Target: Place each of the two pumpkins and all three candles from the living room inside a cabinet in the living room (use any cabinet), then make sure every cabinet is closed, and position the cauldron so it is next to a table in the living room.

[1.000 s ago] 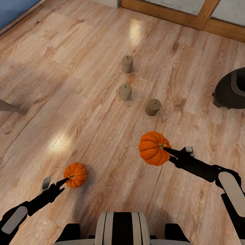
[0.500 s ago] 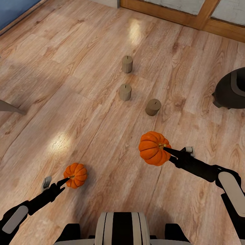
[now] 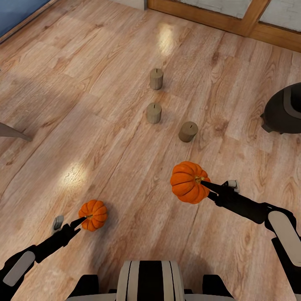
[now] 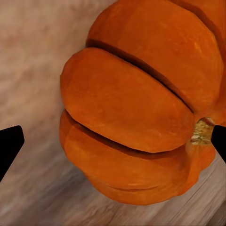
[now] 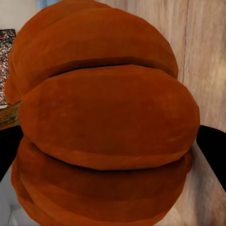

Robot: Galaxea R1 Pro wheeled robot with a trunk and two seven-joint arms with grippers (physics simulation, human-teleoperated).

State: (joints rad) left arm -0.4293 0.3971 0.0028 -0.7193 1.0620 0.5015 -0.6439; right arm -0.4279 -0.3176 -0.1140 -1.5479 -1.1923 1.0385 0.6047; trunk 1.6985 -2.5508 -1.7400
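Observation:
The smaller pumpkin sits low at the near left, its shadow on the floor beside it. My left gripper is open around it. One finger stands apart from the pumpkin, and the other is at its stem. My right gripper is shut on the larger pumpkin and holds it above the floor, with its fingers pressed on both sides of the pumpkin. Three candles stand upright on the floor ahead. The black cauldron is at the right edge. The cabinet is out of view.
Wooden plank floor stretches all around. A grey angled leg pokes in at the left edge. A wooden frame runs along the far side and a blue wall fills the far left corner. My base is at the near edge.
My left arm has edged very slightly toward the smaller pumpkin. Both pumpkins, the candles and the right arm stay where they were.

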